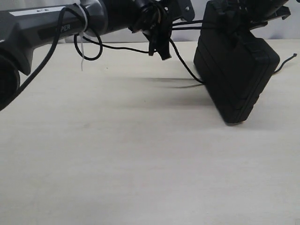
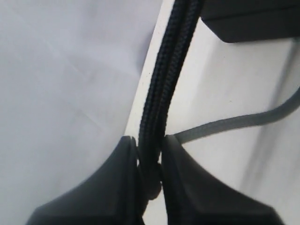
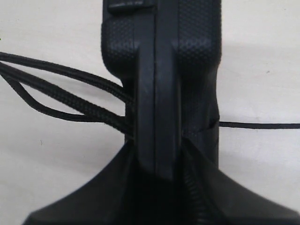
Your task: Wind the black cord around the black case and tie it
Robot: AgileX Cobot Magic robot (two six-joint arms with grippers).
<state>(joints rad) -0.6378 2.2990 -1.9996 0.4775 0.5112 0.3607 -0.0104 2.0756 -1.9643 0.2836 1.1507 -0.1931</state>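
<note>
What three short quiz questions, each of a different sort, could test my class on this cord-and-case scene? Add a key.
1. True or false: the black case lies flat on the table.
2. Which does the left gripper pinch? A the black cord; B the table; C nothing.
3. Fill in: the right gripper is shut on the ____.
Key: 1 false, it is tilted; 2 A; 3 black case.

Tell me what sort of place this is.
Probably a robot test bench, not a home: pale wood-grain tabletop, plain white wall behind, and a cabled robot arm working a black case and black cord.
</note>
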